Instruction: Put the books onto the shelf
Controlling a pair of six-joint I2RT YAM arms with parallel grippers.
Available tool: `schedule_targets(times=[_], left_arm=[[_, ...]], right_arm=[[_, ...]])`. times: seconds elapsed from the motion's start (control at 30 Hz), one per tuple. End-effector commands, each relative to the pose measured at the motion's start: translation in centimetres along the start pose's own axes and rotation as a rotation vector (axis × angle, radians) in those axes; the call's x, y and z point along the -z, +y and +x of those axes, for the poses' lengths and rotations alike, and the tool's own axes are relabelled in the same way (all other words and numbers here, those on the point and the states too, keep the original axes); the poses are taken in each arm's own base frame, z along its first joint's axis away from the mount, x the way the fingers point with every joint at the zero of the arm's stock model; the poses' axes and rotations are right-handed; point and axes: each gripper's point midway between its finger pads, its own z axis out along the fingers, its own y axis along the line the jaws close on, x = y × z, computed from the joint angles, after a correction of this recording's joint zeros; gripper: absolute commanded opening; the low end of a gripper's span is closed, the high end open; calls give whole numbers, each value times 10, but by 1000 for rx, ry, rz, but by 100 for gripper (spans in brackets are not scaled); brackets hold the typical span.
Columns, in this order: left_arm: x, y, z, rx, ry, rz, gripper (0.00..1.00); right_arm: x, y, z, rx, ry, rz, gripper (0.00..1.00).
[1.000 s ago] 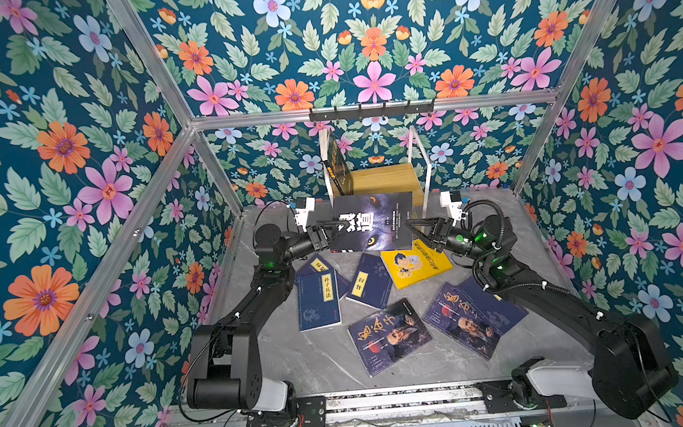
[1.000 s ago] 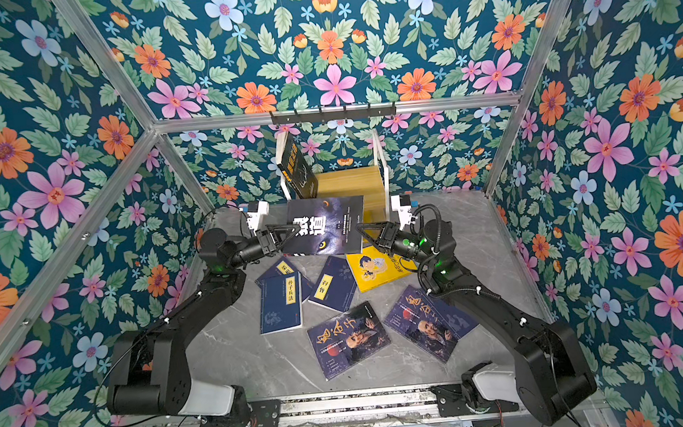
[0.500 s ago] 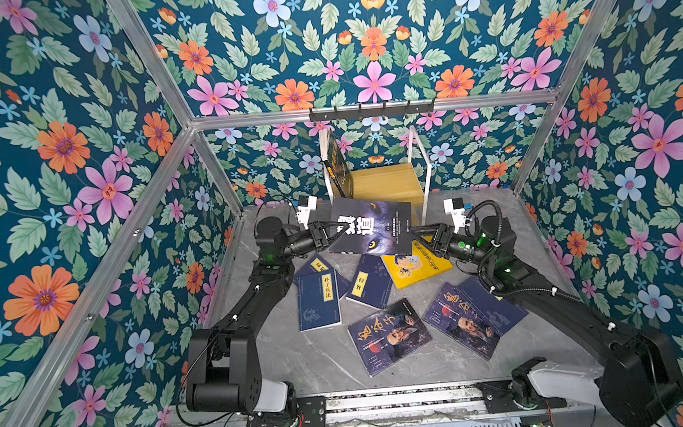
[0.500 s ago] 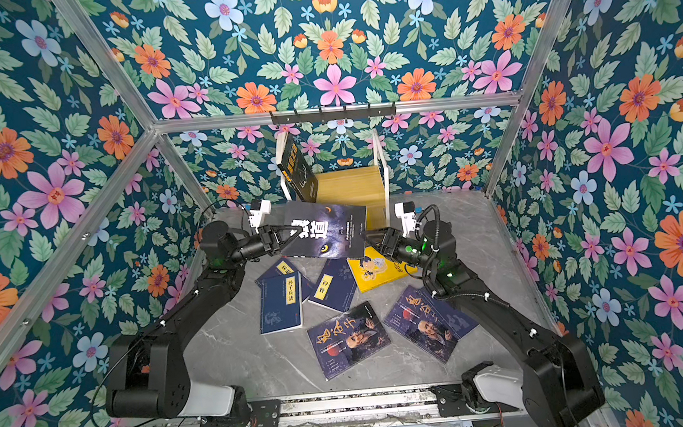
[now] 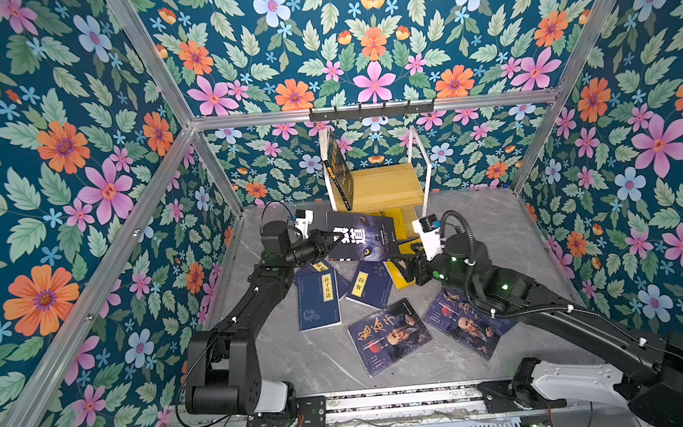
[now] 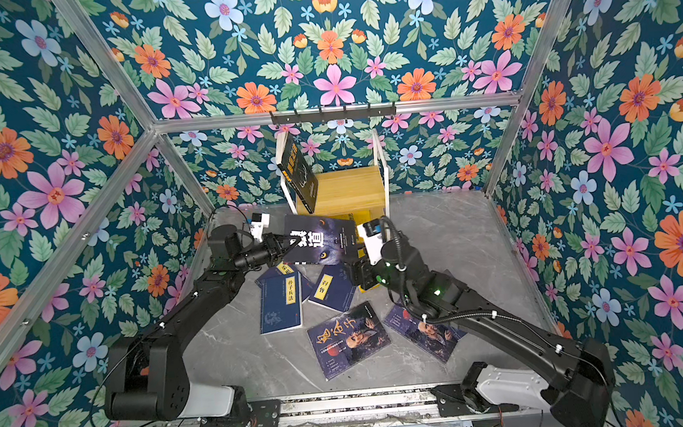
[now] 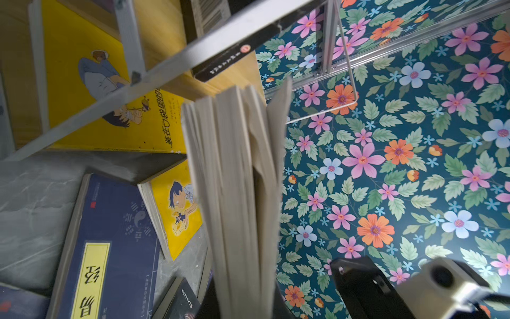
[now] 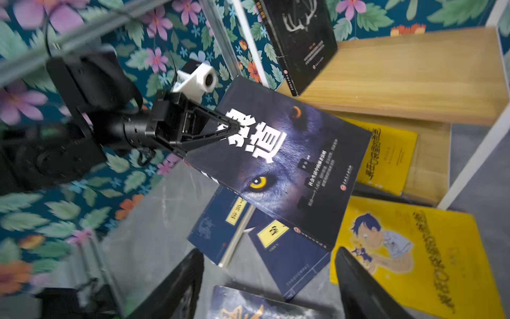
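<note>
Our left hand (image 5: 327, 240) pinches the left edge of the wolf-eyed black book (image 5: 369, 237). It is held clear of the desk (image 5: 301, 359) at mid-frame, just below the shelf (image 5: 387, 184) in both top views. Our right hand (image 5: 399, 256) is spread beside the book's lower right corner, holding nothing. We judge the paperback light but floppy: its pages (image 7: 237, 171) fan loose in the left wrist view. A deep pinch near the spine should suit it.
</note>
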Motion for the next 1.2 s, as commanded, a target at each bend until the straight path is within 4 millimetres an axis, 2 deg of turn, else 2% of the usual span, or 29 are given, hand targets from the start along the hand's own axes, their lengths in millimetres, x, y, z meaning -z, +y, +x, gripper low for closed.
schedule_targets(times=[0.0, 0.1, 0.23, 0.47, 0.5, 0.67, 0.77, 0.83, 0.97, 1.03, 1.1, 1.17], left_arm=[[-1, -10, -1, -29, -9, 22, 0], [-2, -14, 2, -28, 1, 30, 0], [-4, -15, 4, -28, 7, 31, 0], [-4, -16, 5, -26, 9, 28, 0], [-5, -16, 5, -23, 12, 28, 0], [-4, -16, 8, -25, 12, 30, 0], [-5, -15, 10, -18, 20, 29, 0], [-5, -13, 11, -18, 18, 24, 0], [-4, -15, 13, -27, 19, 25, 5], [-3, -15, 13, -29, 23, 27, 15], [-2, -14, 13, -40, 17, 23, 34], [1, -14, 11, -45, 8, 18, 53]], right_arm=[[-20, 1, 1, 440, 8, 163, 77], [-43, 12, 5, 583, 72, 223, 77], [-70, 13, 12, 684, 138, 286, 78], [-92, 13, 21, 770, 171, 325, 78], [-101, 12, 32, 786, 201, 332, 78], [-114, 9, 44, 813, 203, 362, 77], [-119, 5, 44, 835, 216, 397, 66], [-119, 5, 46, 827, 213, 398, 46], [-116, 1, 44, 821, 201, 410, 25], [-111, 0, 41, 809, 202, 415, 10], [-107, 0, 44, 797, 190, 398, 0], [-103, -2, 47, 778, 195, 387, 0]])
